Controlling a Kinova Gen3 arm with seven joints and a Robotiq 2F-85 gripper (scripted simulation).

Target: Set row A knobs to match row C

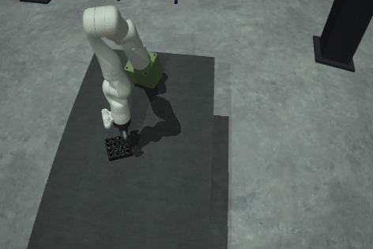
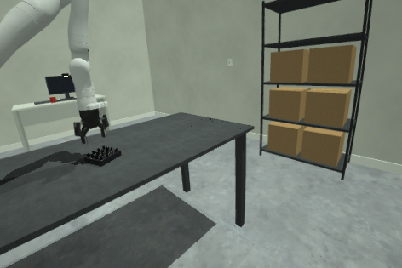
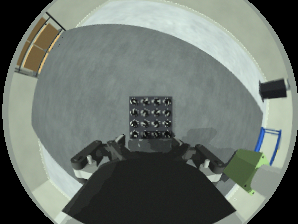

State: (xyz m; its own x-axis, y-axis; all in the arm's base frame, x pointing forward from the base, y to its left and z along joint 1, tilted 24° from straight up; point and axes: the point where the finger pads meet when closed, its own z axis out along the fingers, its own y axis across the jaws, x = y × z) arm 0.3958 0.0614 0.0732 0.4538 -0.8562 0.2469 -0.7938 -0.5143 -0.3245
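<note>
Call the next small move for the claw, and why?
Probably lower straight down toward the knob box. The claw hangs open and empty above the box's near-arm edge, fingers pointing down, not touching any knob. Which knob lies beneath is too small to tell; check the wrist view first.

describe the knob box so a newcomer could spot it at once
Find the long dark table that carries the white arm. Directly below the arm's open gripper sits the knob box, a small, flat, black square studded with a grid of knobs, the only loose item visible on the table.
</note>
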